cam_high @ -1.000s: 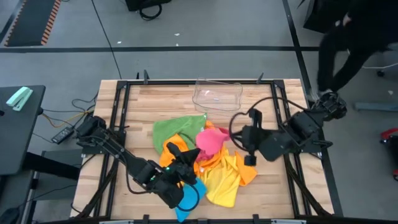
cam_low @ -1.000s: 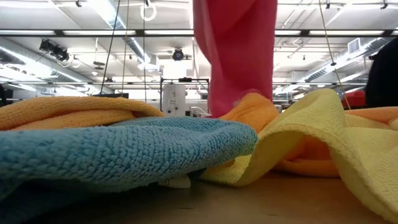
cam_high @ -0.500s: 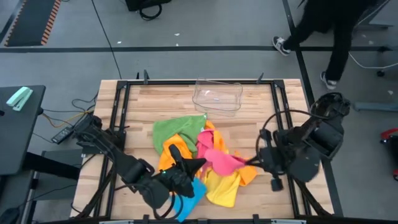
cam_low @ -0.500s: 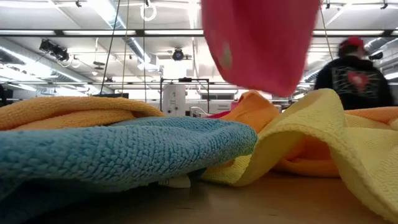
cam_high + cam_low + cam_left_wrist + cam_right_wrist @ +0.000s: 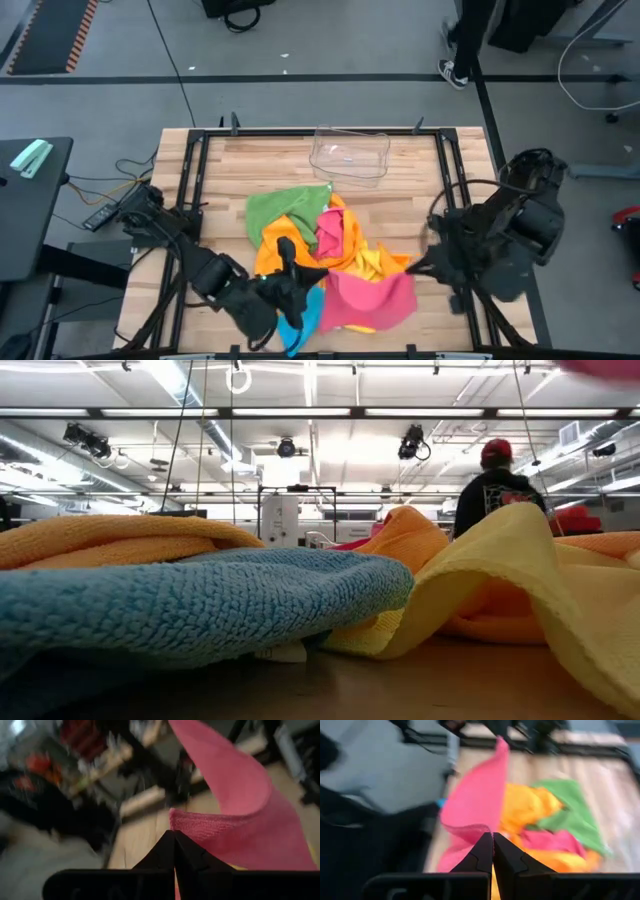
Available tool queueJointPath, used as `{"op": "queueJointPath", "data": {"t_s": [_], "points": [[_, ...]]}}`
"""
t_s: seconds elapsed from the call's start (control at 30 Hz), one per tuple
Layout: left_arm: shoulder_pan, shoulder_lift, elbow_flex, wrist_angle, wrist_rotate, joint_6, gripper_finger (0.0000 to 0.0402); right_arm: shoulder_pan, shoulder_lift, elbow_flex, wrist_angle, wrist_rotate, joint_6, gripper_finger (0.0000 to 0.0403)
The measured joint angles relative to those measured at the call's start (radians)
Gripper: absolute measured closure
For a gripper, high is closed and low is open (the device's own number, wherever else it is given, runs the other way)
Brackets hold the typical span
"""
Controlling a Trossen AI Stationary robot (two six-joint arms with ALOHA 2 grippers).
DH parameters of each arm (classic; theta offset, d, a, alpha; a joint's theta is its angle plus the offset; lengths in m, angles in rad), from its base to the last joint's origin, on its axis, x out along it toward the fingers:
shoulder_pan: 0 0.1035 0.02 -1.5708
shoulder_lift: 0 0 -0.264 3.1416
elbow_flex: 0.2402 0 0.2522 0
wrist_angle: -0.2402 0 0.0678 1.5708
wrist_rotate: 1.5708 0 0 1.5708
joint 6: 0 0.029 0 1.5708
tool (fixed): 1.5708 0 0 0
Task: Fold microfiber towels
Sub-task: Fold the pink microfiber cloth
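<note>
A pink towel [image 5: 370, 298] is stretched between my two grippers over the near part of the table. My left gripper [image 5: 316, 270] is shut on one of its corners and my right gripper [image 5: 410, 268] on another. Only a sliver of this towel [image 5: 608, 366] shows at the top of the low view. Behind it lies a pile of green [image 5: 285, 208], orange [image 5: 298, 240], yellow [image 5: 372, 262], blue [image 5: 305, 312] and pink [image 5: 330, 235] towels, resting on the table. My left gripper pinches a corner of the pink towel [image 5: 176, 820] between its two shut fingers, coming almost level from the table's left. The towel runs away from the fingers toward the other arm, lifted off the table. My right gripper pinches another corner of the pink towel [image 5: 479, 829] between its shut fingers, slanting down from the table's right. The cloth spreads from there toward my left gripper, held up above the pile.
A clear plastic tray [image 5: 350, 155] stands at the table's far edge. Black frame rails [image 5: 195, 170] run along both sides of the table. A person [image 5: 495, 490] stands in the room beyond the table.
My right gripper has drawn the pink towel toward the table's right and near edges. The towel, hanging bunched over the pile before, has spread out between the two grippers and risen almost out of the low view. My left gripper has risen and tipped up.
</note>
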Motion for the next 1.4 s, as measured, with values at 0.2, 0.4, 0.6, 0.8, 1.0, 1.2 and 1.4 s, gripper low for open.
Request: {"op": "queueJointPath", "data": {"t_s": [0.2,0.4,0.6,0.8,1.0,1.2,1.4], "points": [[0.039,0.042,0.000,-0.296,0.000,-0.342,0.0378,-0.125,0.000,-0.125,-0.033,0.073,0.034,0.0390],[0.049,0.118,0.000,-0.446,0.002,-0.490,0.0393,-0.280,0.001,-0.249,-0.025,0.074,0.005,0.0390],[0.048,0.143,0.000,-0.516,0.004,-0.572,0.0388,-0.399,0.001,-0.323,0.080,0.074,-0.110,0.0390],[0.068,0.144,0.000,-0.654,0.000,-0.731,0.0388,-0.487,0.001,-0.376,0.194,0.063,-0.256,0.0390],[0.088,0.190,-0.001,-0.749,0.001,-0.824,0.0393,-0.582,0.001,-0.423,0.279,-0.043,-0.368,0.0390],[0.095,0.248,-0.001,-0.819,0.001,-0.895,0.0382,-0.668,0.001,-0.493,0.401,-0.107,-0.452,0.0390],[0.095,0.291,-0.001,-0.883,0.026,-0.979,0.0396,-0.749,0.001,-0.541,0.478,-0.220,-0.497,0.0355]]}}
